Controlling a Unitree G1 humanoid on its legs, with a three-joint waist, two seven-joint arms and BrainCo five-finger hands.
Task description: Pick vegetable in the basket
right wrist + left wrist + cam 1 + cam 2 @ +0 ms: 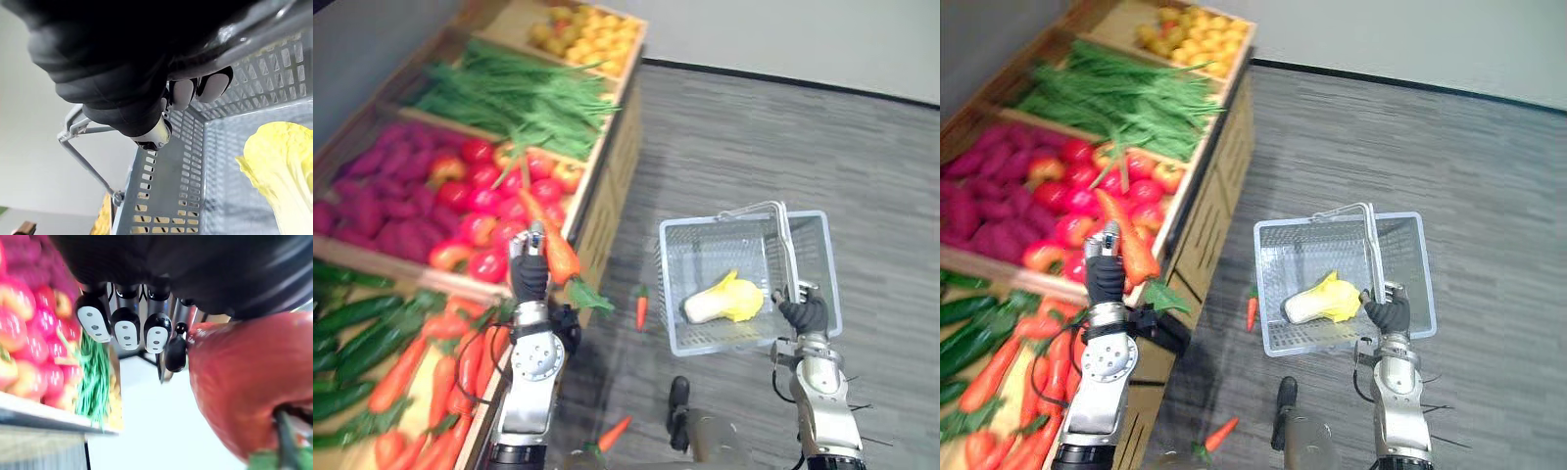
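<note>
At the left, a wooden stand (607, 191) is seen with its compartments filled. Cucumbers (352, 323) and a heap of carrots (440, 377) lie at its near end, purple sweet potatoes (372, 196) and red tomatoes (489, 191) in the middle, and green stalks (519, 98) and yellow fruit (587, 34) at the far end.

Above the stand's right edge, beside the tomatoes, the carrot (558, 250) is held up by the left hand (529, 269). It is pinched between thumb and fingers along its lower, thicker part, with the thin tip up and the leafy end hanging past the edge. The carrot is judged to be light, stiff and smooth-skinned, so a hold across the thick part is favoured. The leaves are soft and would give a poor grip.

On the floor between stand and basket a small carrot (641, 306) lies, and a second fallen carrot (614, 432) is seen nearer the robot; neither is judged to be in the way.

To the right, the basket (705, 245) is carried by the right hand (803, 315), whose fingers are curled round the handle (787, 245) at the basket's near right corner. A yellow cabbage (724, 299) lies on the basket's bottom toward its near edge, and the far half is left bare. The way across is judged open. Only the raised handle and the cabbage need to be cleared.
</note>
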